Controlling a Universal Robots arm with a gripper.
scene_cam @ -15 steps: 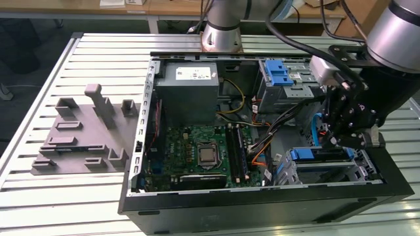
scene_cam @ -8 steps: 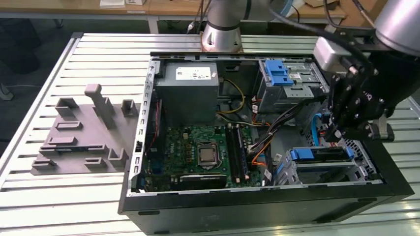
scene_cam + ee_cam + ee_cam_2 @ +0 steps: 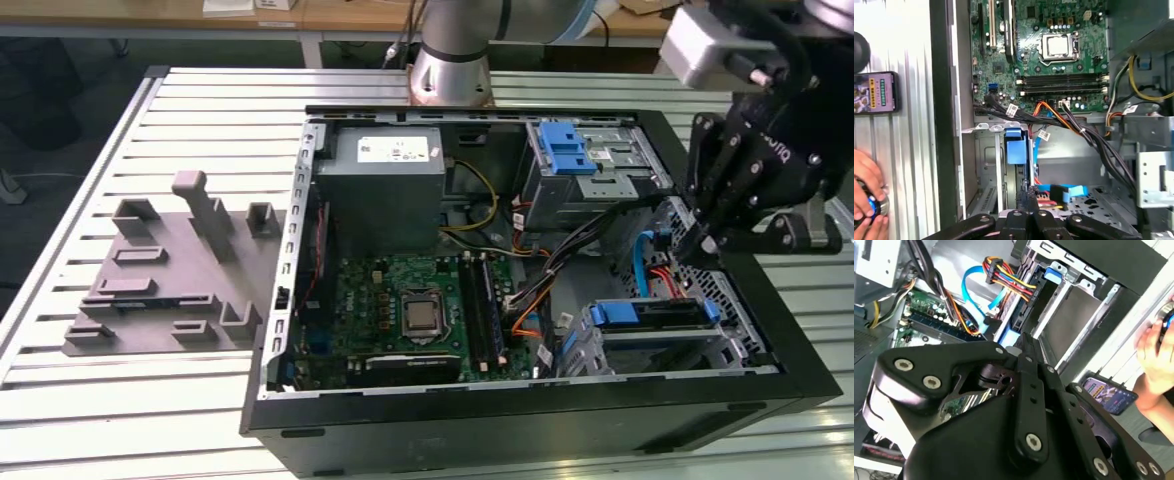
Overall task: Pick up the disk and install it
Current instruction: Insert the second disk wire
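Slatted metal tabletop (image 3: 80, 420) under an open computer case (image 3: 534, 420) is what I'm working over. My disk (image 3: 654, 315), in its blue carrier, already sits in the drive cage (image 3: 741, 345) at the case's corner nearest the gripper (image 3: 697, 245), long axis running across the cage. My gripper hangs just above it, fingers drawn together on nothing, the disk directly below the tips. Beside the case, a hand (image 3: 866, 200) rests near a phone (image 3: 876, 92).
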